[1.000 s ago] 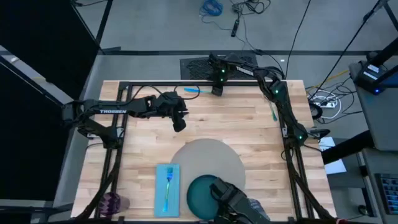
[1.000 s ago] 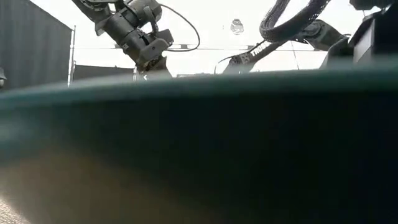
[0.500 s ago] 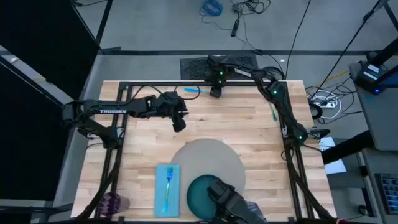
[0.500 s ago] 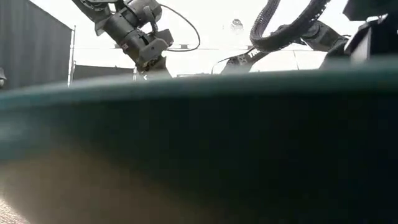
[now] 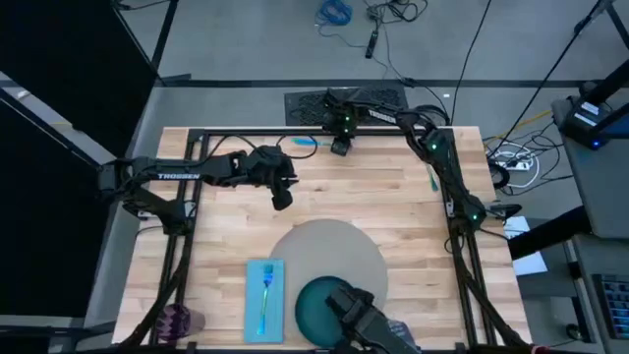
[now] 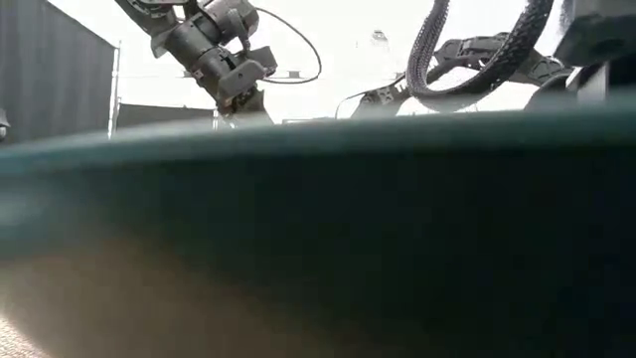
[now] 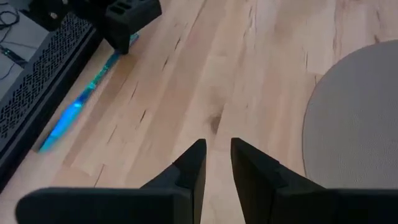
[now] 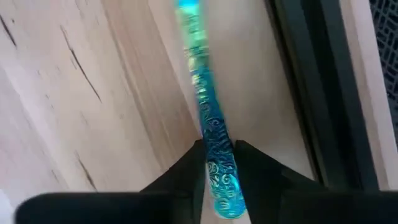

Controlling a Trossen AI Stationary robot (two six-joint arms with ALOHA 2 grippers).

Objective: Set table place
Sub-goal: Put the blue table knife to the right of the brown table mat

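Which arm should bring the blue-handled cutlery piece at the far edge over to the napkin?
Right. The right gripper is closed around the blue-handled cutlery piece at the table's far edge. The left gripper hovers over bare wood, holding nothing.

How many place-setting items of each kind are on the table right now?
Grey mat: 1
Teal plate: 1
Blue napkin: 1
Purple cup: 1
Cutlery pieces: 3, one on the napkin, one at the far edge in the right gripper, one near the right edge
Total: 7
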